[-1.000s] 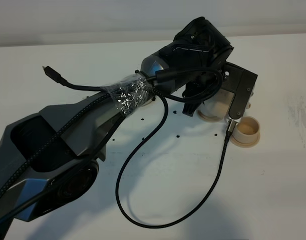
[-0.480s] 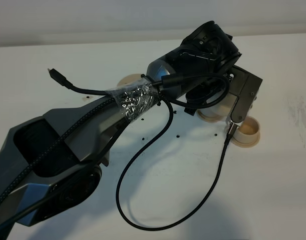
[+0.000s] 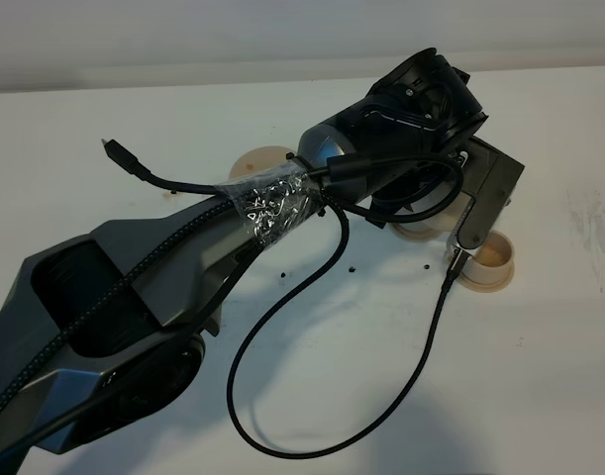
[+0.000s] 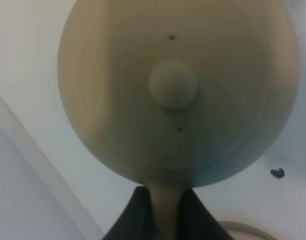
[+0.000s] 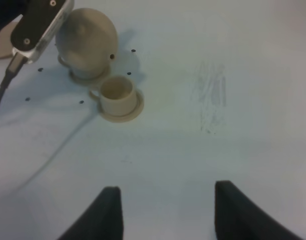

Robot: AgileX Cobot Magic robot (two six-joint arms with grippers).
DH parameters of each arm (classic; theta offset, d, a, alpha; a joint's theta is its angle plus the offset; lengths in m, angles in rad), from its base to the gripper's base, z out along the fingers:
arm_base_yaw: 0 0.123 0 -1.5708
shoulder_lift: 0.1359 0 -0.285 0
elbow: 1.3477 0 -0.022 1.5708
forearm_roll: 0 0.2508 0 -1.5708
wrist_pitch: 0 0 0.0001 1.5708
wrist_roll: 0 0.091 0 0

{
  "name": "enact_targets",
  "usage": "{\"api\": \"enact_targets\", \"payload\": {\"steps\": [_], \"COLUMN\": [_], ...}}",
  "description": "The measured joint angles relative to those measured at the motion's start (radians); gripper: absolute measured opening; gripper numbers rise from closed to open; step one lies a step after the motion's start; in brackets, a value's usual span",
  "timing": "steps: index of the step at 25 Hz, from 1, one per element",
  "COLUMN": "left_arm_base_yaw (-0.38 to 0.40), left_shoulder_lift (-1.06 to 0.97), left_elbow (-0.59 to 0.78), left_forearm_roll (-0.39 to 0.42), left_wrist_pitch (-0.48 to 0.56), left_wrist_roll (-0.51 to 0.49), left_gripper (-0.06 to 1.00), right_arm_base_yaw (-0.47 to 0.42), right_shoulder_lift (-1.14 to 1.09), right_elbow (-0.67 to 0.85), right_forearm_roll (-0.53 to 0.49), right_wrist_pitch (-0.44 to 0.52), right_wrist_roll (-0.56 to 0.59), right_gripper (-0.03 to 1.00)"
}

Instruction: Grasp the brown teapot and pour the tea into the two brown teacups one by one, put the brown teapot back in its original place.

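The teapot (image 4: pixel 178 95), teacup (image 5: pixel 116 95) and saucer (image 3: pixel 257 160) are plain tan-beige on a white table (image 3: pixel 540 376) with small dark specks; the arm (image 3: pixel 134 287) is dark grey, its cable (image 3: pixel 437 315) black.

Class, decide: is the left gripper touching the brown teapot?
Touching. The left wrist view shows the left gripper with its two dark fingers pressed against both sides of the brown teapot handle.

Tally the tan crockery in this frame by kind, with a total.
Brown teapot: 1
Brown teacups: 2, the second mostly hidden beneath the teapot
Small cup saucers: 2
Wide saucer: 1
Total: 6
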Motion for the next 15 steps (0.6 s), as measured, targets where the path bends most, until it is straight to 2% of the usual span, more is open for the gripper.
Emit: {"api": "enact_targets", "payload": {"steps": [7,15], "left_arm_base_yaw": [-0.008,-0.008], "left_shoulder_lift": [0.002,0.007], "left_elbow": [0.0,0.0], "left_forearm_roll": [0.042,0.047], "left_wrist_pitch": [0.0,0.0], "left_wrist_roll": [0.006,0.017], "left_gripper": [0.08,0.08], "right_arm_base_yaw": [0.0,0.0], "right_shoulder_lift": [0.0,0.0], "right_elbow": [0.0,0.0], "right_forearm_roll": [0.0,0.0], "right_wrist_pitch": [0.0,0.0], "right_wrist_roll": [0.0,0.0], "right_gripper": [0.41,0.41]}}
